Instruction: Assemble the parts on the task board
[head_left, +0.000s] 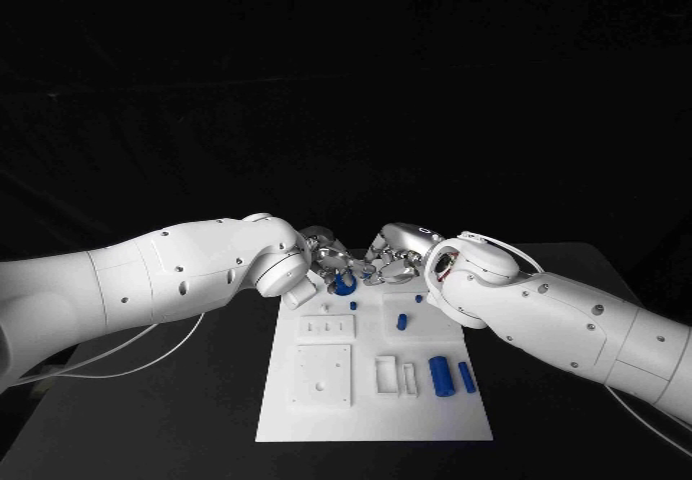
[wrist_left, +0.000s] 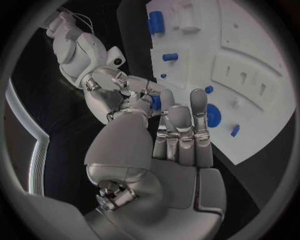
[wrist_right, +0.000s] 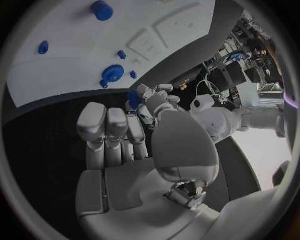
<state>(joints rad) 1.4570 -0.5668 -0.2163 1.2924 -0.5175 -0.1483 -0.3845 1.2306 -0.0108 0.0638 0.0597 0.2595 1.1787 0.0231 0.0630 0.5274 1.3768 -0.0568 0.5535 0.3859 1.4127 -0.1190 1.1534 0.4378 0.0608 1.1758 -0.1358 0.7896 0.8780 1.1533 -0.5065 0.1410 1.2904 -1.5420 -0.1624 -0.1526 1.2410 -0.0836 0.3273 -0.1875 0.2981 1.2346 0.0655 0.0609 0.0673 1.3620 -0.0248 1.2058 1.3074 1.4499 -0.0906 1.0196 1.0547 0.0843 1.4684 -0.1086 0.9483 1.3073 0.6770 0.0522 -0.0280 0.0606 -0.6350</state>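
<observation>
meeting fingertip to fingertip over the far edge of the task board (head_left: 368, 425), left hand (head_left: 329, 262) and right hand (head_left: 392, 256) share a small blue part (wrist_left: 155, 102) pinched between them. whose grip carries it cannot be told. a blue disc (head_left: 345, 284) sits on the board just below.

Robot hands (head_left: 361, 262) crowd board's (head_left: 372, 420) far edge
</observation>
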